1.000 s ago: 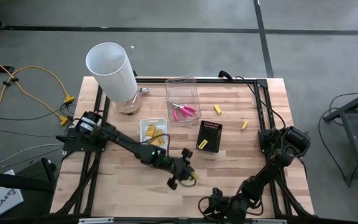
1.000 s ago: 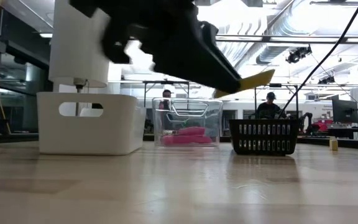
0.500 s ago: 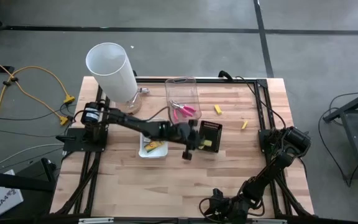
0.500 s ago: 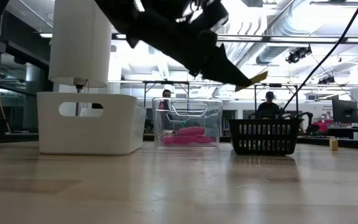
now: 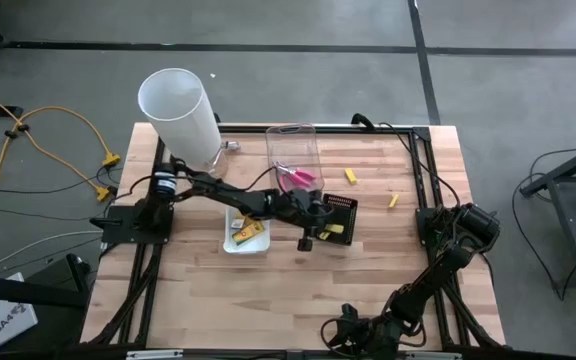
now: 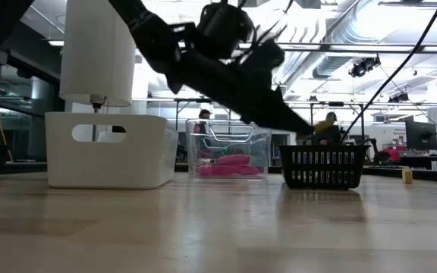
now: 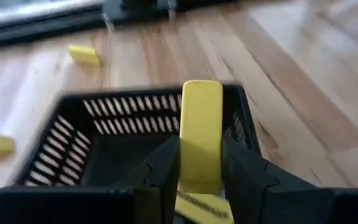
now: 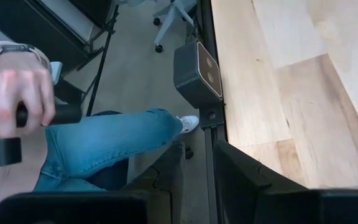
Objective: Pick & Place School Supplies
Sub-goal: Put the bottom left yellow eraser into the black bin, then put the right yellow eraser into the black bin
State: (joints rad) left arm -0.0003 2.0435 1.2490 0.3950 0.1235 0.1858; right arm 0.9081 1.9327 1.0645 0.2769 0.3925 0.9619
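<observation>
My left gripper (image 5: 315, 226) reaches from the table's left over the black tray (image 5: 346, 203) and is shut on a short yellow stick (image 7: 201, 134). Below it another yellow piece (image 7: 197, 206) lies inside the black tray (image 7: 104, 112). Two more yellow sticks (image 5: 350, 176) (image 5: 393, 200) lie on the wood beyond the tray. Yellow packs (image 5: 247, 231) sit in the white tray (image 5: 230, 212), and pink-handled pliers (image 5: 298, 179) lie in the clear tray (image 5: 295, 140). My right gripper (image 5: 341, 331) waits at the table's near edge, open, with nothing between its fingers (image 8: 166, 174). My left gripper pinches the yellow stick between its two fingers, by the two long sides of its near end (image 7: 199, 177). The fingers (image 7: 164, 168) come slanting down from the table's left and lie along the stick. The stick juts out past the fingertips, clear above the black tray.
A tall white cylinder (image 5: 180, 115) stands at the far left corner. Past the near edge, the right wrist view shows a person's leg (image 8: 104, 146) and a hand on a handle (image 8: 14, 99). Bare wood spreads across the near half of the table (image 5: 268, 295).
My left gripper has swung from the table's near middle toward the far edge and a little right, carrying the yellow stick. It has sunk slightly and rolled, and now hangs over the black tray. The stick stays in the hold.
</observation>
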